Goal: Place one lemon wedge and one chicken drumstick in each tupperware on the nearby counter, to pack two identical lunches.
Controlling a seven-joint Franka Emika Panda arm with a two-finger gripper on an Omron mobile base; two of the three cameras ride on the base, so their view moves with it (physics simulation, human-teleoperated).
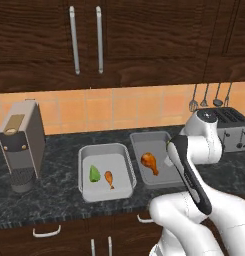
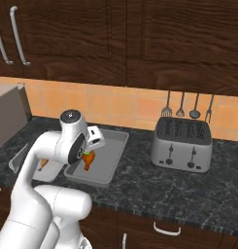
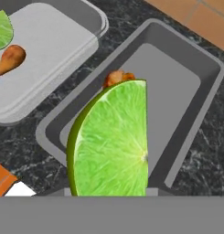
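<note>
Hand view puts a green citrus wedge right in front of the camera, hanging over the right-hand tupperware, with a drumstick peeking out behind it on the tray floor. The finger tips themselves are hidden behind the fruit, so the jaws cannot be read directly — judging by how the wedge hangs at the hand, they are closed on it. In the left base view the other tupperware already holds a green wedge and a small drumstick, both trays side by side on the counter, so this drop looks like the last one. To do it well, bring the wedge lower before letting go — a high release could bounce it off the rim — and aim for bare floor beside the drumstick, not on top of it.
</note>
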